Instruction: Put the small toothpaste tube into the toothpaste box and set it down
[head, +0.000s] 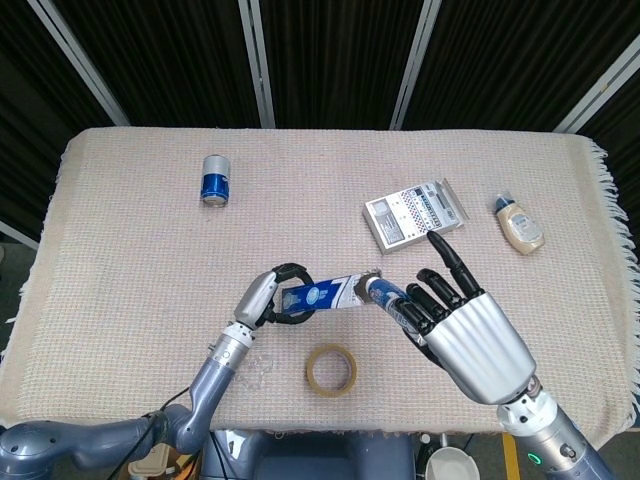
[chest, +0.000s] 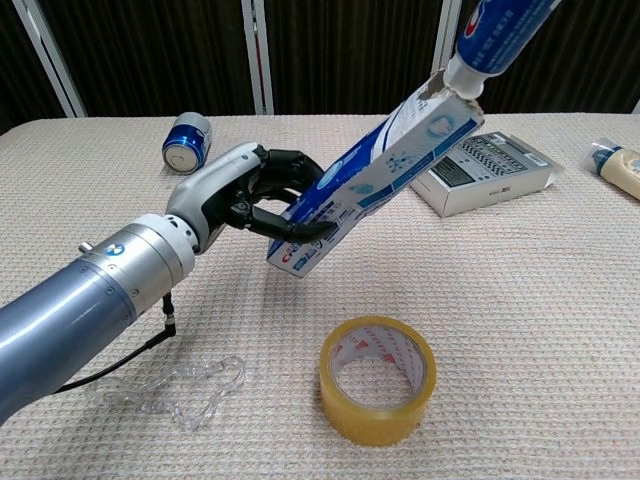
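My left hand (head: 268, 298) (chest: 248, 190) grips the lower end of the blue and white toothpaste box (head: 328, 293) (chest: 375, 183), held off the table and tilted, its open torn end up and to the right. My right hand (head: 462, 330) holds the small blue toothpaste tube (head: 388, 297) (chest: 492, 35) between its fingers. The tube's white cap touches the box's open mouth. In the chest view only the tube's lower part shows at the top edge; the right hand itself is out of that frame.
A yellow tape roll (head: 331, 369) (chest: 378, 379) lies below the box. A clear plastic chain (chest: 170, 389) sits near the front left. A blue can (head: 216, 179), a grey packaged box (head: 413, 213) (chest: 480, 170) and a small cream bottle (head: 520, 224) lie further back.
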